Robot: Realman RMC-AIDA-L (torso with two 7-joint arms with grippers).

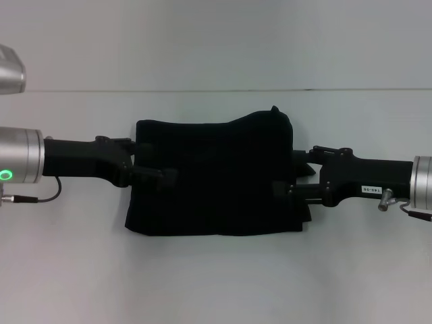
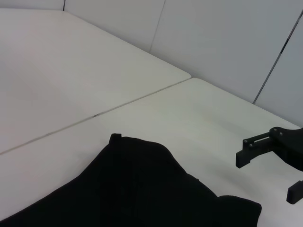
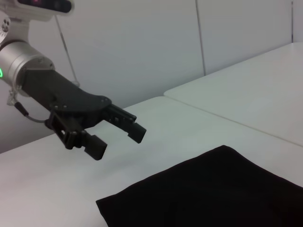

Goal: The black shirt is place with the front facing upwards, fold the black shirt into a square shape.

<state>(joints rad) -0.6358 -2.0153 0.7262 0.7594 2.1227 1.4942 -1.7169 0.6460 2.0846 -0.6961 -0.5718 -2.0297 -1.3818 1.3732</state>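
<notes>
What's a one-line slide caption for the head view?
Black shirt folded into a rough rectangle on the white table, left gripper and right gripper flanking it, jaws open.

— What sort of place is this?
— A lab or robot test room, by the look of it. The white worktop point(image 1: 216, 283) is bare and built of joined slabs.
— Anything else?
— Plain pale wall panels point(image 2: 227, 42) with thin seams stand behind it, and a metal-cuffed robot arm point(image 3: 28, 71) glows green.
</notes>
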